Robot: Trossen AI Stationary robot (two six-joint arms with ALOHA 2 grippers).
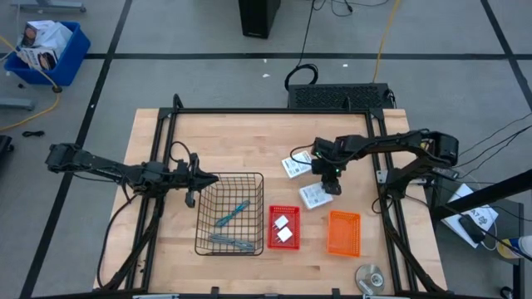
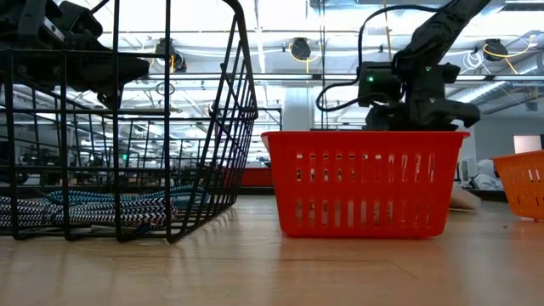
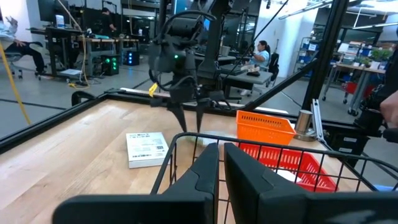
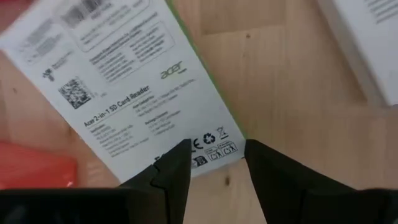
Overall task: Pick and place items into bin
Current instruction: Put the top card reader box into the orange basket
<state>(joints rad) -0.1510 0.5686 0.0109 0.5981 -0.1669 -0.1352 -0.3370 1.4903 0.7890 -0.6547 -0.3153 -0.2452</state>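
I am holding the left gripper [image 1: 209, 178] clenched and empty at the rim of the wire basket [image 1: 258, 214], which is already containing a teal cable and a grey cable. To its right, the red bin [image 1: 283, 208] is holding two white blocks [image 1: 283, 227]. Further right, I am positioning the right gripper [image 1: 327, 184] directly over a white box [image 1: 313, 197] lying flat on the table [image 1: 233, 141]; its fingers [image 4: 174, 171] are parted around the box's edge, not yet gripping. A second box [image 1: 294, 165] is lying just beyond. Judged risk: the flat box is offering little edge, so closing may be sliding it away rather than lifting it.
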